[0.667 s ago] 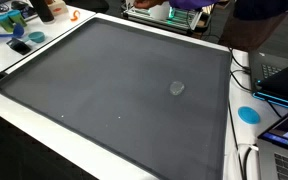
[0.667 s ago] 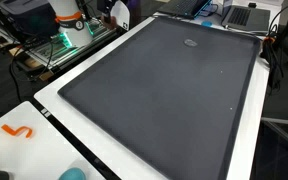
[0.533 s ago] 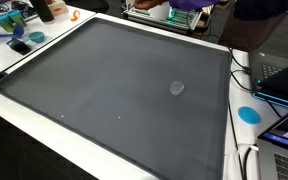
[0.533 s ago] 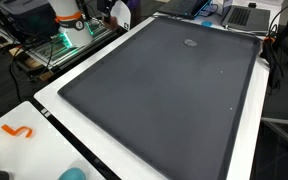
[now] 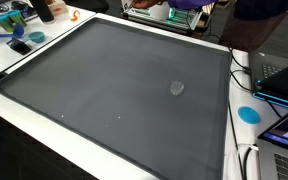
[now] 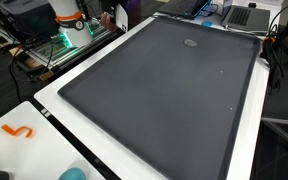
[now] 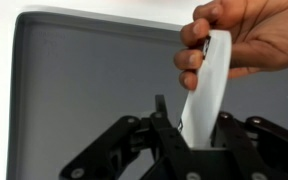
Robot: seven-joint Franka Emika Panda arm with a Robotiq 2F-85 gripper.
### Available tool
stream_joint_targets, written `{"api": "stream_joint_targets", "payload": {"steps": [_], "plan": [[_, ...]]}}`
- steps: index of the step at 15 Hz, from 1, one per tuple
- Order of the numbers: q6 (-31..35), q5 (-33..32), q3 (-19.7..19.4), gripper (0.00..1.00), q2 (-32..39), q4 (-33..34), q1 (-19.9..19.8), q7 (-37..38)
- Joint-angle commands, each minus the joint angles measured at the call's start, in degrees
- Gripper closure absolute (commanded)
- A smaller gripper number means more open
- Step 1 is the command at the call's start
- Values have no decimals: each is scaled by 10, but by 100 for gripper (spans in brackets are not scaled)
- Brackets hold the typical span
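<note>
1. My gripper (image 7: 194,115) comes in from the bottom of the wrist view, with its two black fingers standing on either side of a narrow gap.
2. A thin white flat piece stands in that gap, almost edge-on to the camera. I cannot tell what kind of thing it is.
3. Its long axis runs upright, away from my palm, and the top leans a little to the right.
4. A person's hand (image 7: 246,35) reaches in from the upper right and holds the piece by its upper edge, fingers (image 7: 191,58) curled over the left face.
5. The relation that matters: the piece lies straight ahead of me between my fingers, flat faces turned toward my pads. My closing line therefore crosses its thin side, not its width.
6. My fingers sit close on both sides, but I cannot tell whether they are pressing on the piece or just clear of it.
7. Below is a grey mat (image 7: 84,90) on a white table (image 7: 4,100). Both exterior views show the mat (image 5: 114,85) (image 6: 164,85), but only the second shows the gripper, near its top edge.
</note>
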Motion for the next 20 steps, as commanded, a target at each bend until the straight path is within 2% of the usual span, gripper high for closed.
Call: {"api": "stream_joint_targets", "payload": {"steps": [1, 3, 5, 6, 20], "plan": [[1, -4, 0, 96, -1, 0, 3, -4], [3, -3, -1, 100, -2, -1, 4, -5], [2, -3, 0, 100, -2, -2, 4, -4], [-1, 0, 0, 96, 0, 1, 4, 0], [-1, 0, 0, 96, 0, 1, 4, 0]]}}
